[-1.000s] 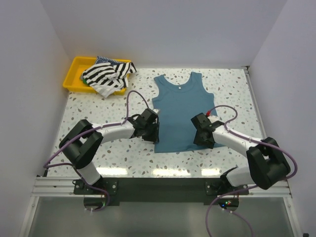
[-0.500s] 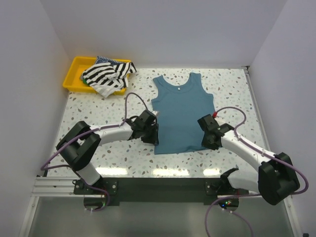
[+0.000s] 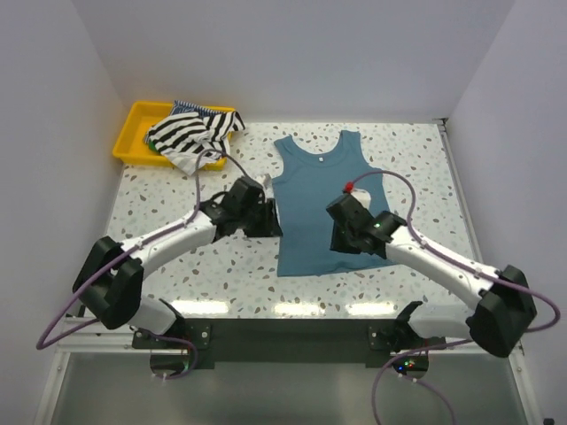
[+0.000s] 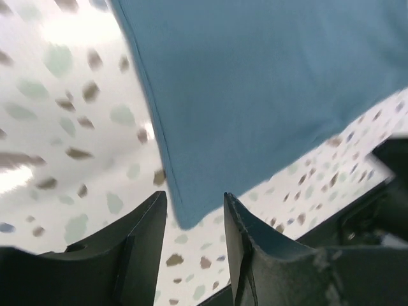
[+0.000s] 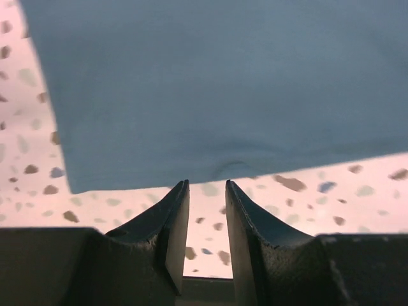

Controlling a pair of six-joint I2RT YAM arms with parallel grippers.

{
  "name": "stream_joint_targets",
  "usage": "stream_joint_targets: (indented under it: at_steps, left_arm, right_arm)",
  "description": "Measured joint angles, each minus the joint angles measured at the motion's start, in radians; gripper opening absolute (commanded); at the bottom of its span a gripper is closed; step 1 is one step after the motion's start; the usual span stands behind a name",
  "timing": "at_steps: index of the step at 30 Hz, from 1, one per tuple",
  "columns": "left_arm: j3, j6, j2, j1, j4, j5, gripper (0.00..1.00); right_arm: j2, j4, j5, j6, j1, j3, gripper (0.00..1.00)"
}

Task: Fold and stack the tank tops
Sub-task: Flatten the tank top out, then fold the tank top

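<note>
At the left side edge of the teal tank top [image 3: 319,199], the left gripper [image 3: 268,219] hangs low over the table [image 3: 159,208]. Its jaws stand apart with nothing between them. In its wrist view the gripper [image 4: 191,201] frames a corner of the teal cloth [image 4: 268,95], which lies flat just past the fingertips.

The right gripper [image 3: 339,241] sits over the lower right part of the same top. Its jaws are a narrow slit apart and hold nothing, with speckled table showing through the gap [image 5: 205,186]. A straight cloth edge [image 5: 223,83] runs just ahead of the tips, with a small pucker in it.

The teal top is spread flat at mid-table, neck toward the far wall. The black-and-white striped tank top [image 3: 190,133] lies bunched in the yellow tray [image 3: 133,133] at the far left corner, spilling over its rim.
</note>
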Motion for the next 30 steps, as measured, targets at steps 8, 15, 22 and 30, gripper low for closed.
stream_joint_targets:
  at_steps: [8,15,22,30]
  left_arm:
    - [0.350,0.000,0.192,0.297,0.032,-0.012,0.46]
    - [0.470,0.011,0.364,0.388,0.022,0.037,0.46]
    - [0.499,0.022,0.376,0.398,0.024,0.074,0.46]
    - [0.498,0.027,0.377,0.398,0.026,0.101,0.46]
  right_arm:
    - [0.407,0.124,0.018,-0.002,0.259,0.280,0.33]
    - [0.661,0.152,0.035,-0.007,0.377,0.441,0.33]
    - [0.764,0.109,0.090,0.004,0.457,0.499,0.35]
    - [0.777,0.006,0.187,0.030,0.517,0.571,0.37]
